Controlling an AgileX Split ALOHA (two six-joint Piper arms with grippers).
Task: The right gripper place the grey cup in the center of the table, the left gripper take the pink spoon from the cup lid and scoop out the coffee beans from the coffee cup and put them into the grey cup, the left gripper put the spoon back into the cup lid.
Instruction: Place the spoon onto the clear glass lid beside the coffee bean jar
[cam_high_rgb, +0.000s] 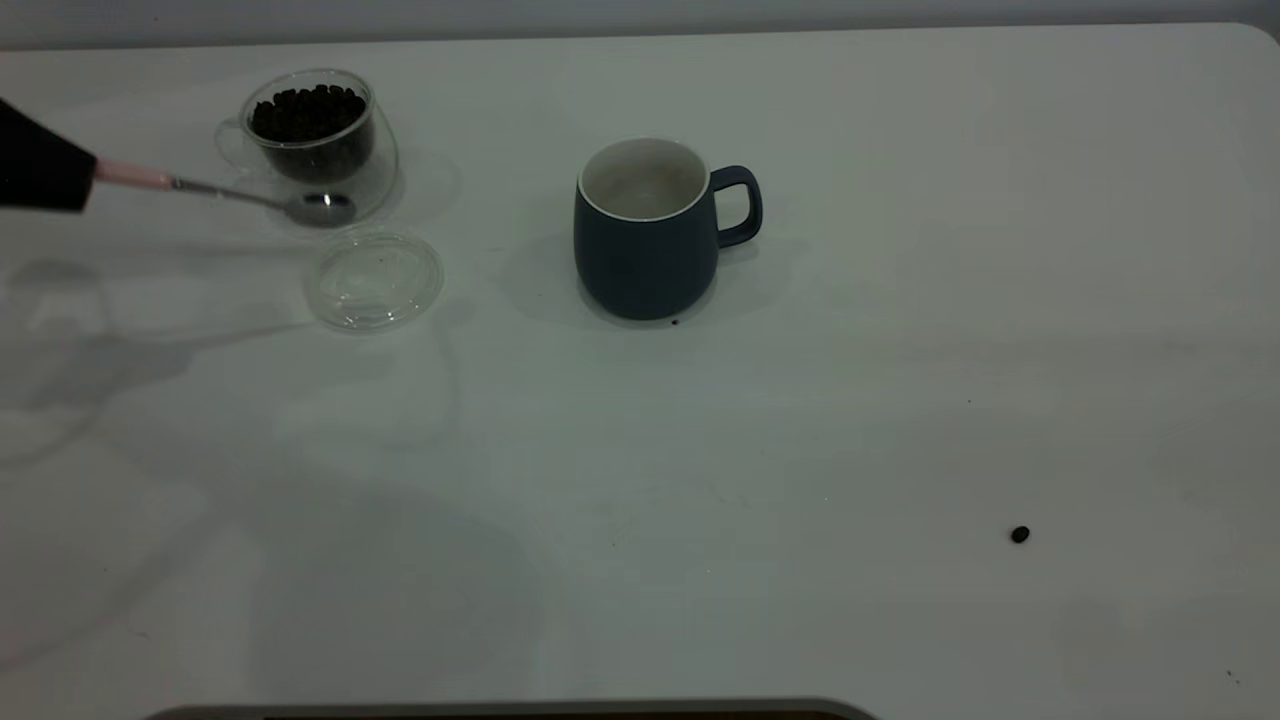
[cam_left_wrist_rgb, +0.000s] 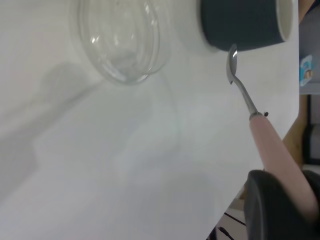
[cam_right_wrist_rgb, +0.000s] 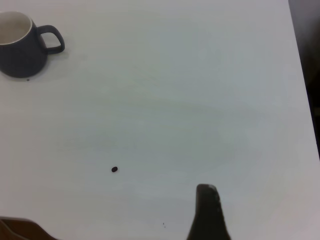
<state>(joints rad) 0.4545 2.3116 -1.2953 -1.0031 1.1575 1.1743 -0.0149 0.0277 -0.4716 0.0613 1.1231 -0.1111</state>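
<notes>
Now the left gripper (cam_high_rgb: 88, 178) at the table's (cam_high_rgb: 640, 500) far left edge is clamped on the spoon's (cam_high_rgb: 215, 190) pink handle. The bowl, seemingly empty, hangs low in front of the coffee cup (cam_high_rgb: 312, 125), just above the lid (cam_high_rgb: 373, 279). To scoop well, I'd lift the bowl over the glass rim, then dip into the beans (cam_high_rgb: 308, 110) gently. The grey cup (cam_high_rgb: 645, 230) waits mid-table. One stray bean (cam_high_rgb: 1019, 534) lies far right; the right gripper's opening I cannot tell.
</notes>
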